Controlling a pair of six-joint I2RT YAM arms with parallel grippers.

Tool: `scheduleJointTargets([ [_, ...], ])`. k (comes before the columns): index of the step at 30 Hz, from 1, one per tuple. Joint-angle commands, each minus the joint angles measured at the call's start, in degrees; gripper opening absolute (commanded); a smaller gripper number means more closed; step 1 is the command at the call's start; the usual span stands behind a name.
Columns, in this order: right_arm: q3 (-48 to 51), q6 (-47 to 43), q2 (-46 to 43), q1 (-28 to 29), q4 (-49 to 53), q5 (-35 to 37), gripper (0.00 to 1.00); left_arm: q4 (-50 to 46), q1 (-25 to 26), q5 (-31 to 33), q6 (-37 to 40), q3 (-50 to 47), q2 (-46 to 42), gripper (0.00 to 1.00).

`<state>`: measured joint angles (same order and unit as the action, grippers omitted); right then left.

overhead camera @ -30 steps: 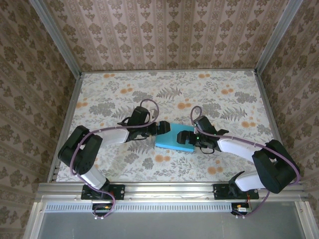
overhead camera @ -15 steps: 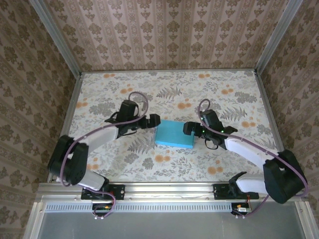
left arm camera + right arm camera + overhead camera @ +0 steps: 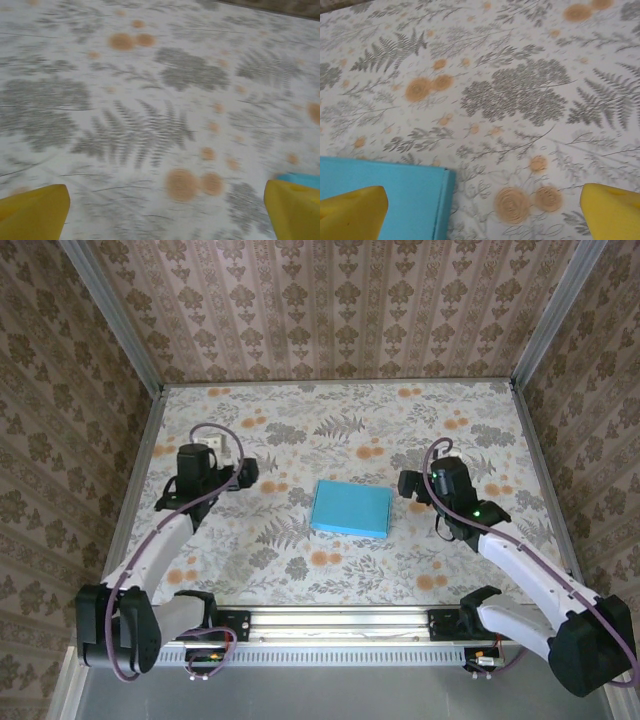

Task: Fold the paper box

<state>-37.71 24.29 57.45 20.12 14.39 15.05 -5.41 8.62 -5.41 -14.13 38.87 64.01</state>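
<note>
Patterned wallpaper walls (image 3: 330, 310) close in a floral-print table (image 3: 330, 410). In the top view the paper box (image 3: 350, 508) lies near the middle of the table, turquoise side up. It reads as a flat, shallow rectangle with no flap standing proud. The left gripper (image 3: 248, 473) sits well apart from it on the left, and the right gripper (image 3: 408, 485) is near its right edge but not touching. Both point inward at the box from opposite sides, probably so that either can reach an edge if a crease needs pressing.

From the left wrist, the two yellow fingertips (image 3: 32, 210) frame the bottom corners with bare tablecloth between them. The jaws are spread wide and carry nothing. A sliver of turquoise peeks out above the finger on the right of this view.

From the right wrist, the box's corner fills the lower left, a crease line running just inside its edge. This arm's yellow fingers (image 3: 612, 210) are likewise spread and empty, one hanging in front of the card.

With the box squared up and both arms clear of it, the folding looks finished or nearly so.
</note>
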Motion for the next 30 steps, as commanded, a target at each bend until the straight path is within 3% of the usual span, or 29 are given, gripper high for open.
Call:
scheduleJointTargets([
  [1,-0.16,-4.11,0.54,-2.10,0.33,3.81,1.00,4.45,-3.80,5.61,4.37,-2.62,-0.11,1.00],
  [5,0.39,-6.09,2.16,-3.81,-3.47,5.31,1.00,15.83,-6.40,4.68,11.00,-9.04,-0.11,1.00],
  [11,1.67,-8.45,3.96,-6.41,-8.35,6.79,1.00,35.76,-8.67,4.24,12.45,-15.61,5.97,1.00],
  [22,3.41,-11.91,8.56,-9.67,-16.76,7.96,1.00,53.04,-8.71,6.52,16.24,-17.82,16.57,1.00],
  [30,5.31,-16.21,12.02,-11.52,-25.58,9.74,1.00,57.42,-8.62,5.22,16.62,-16.36,24.73,1.00],
])
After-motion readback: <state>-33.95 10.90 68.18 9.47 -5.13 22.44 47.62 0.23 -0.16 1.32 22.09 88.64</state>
